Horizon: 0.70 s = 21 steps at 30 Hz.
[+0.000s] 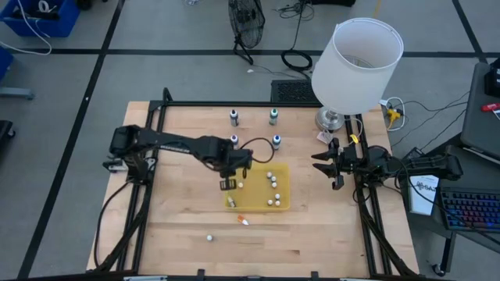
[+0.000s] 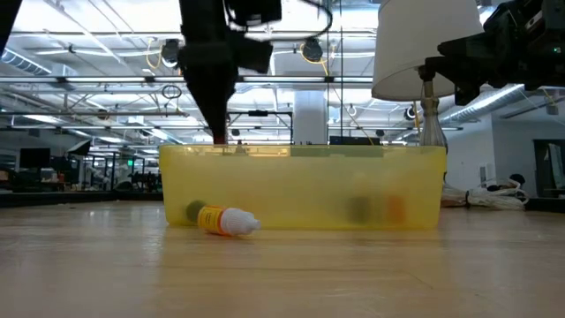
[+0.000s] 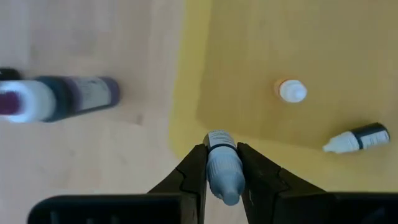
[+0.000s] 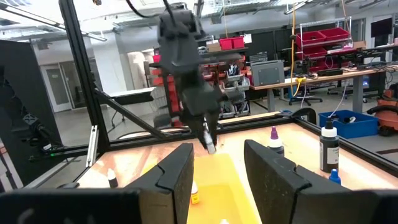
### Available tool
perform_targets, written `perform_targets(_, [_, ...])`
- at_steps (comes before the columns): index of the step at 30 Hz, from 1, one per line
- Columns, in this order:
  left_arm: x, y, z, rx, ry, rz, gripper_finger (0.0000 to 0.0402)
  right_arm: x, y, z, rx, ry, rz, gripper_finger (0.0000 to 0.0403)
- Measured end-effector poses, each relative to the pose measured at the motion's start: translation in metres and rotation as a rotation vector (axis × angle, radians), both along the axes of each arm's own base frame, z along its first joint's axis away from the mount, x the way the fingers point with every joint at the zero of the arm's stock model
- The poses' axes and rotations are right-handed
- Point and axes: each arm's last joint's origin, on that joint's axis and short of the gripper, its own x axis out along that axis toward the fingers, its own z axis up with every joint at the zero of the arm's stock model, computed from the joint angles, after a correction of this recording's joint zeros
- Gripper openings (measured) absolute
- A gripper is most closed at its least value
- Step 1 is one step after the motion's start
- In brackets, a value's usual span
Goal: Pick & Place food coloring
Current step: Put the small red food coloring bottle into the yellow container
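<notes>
My left gripper (image 1: 227, 184) hangs over the left rim of the yellow tray (image 1: 283, 173) and is shut on a tiny pale-capped food coloring bottle (image 3: 222, 168). Inside the tray lie more small bottles, among them a dark one (image 3: 360, 137) and an orange one (image 3: 291, 91). Another small yellowish bottle (image 2: 226, 220) lies on its side on the table in front of the tray. Taller bottles (image 1: 233, 117) (image 1: 273, 116) (image 1: 276, 141) stand upright behind the tray. My right gripper (image 1: 322, 165) waits open near the table's right edge. My left gripper pinches the tiny bottle's body (image 3: 219, 152) between its two fingers (image 3: 194, 167). It comes from above, pointing down, and the bottle lies along the fingers. The bottle is lifted clear above the tray's left rim; its lower end (image 4: 211, 147) pokes out below the fingertips.
A white-shaded lamp (image 1: 355, 66) stands at the table's far right corner. A small white-capped bottle stands on the near part of the table. A dark bottle (image 3: 62, 98) stands just outside the tray's far rim, close to my left gripper. Black frame rails run along both table sides.
</notes>
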Motion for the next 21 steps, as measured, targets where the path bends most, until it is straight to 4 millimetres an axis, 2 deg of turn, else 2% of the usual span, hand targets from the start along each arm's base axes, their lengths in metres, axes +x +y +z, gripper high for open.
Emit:
perform_targets(7, [0.003, 0.003, -0.029, -0.111, -0.083, -0.013, 0.0070, 0.000, 0.000, 0.000, 0.000, 0.000, 0.000, 0.0130])
perform_targets(21, [-0.006, 0.006, -0.061, -0.172, -0.106, 0.004, 0.0070, 0.000, 0.000, 0.000, 0.000, 0.000, 0.000, 0.0130])
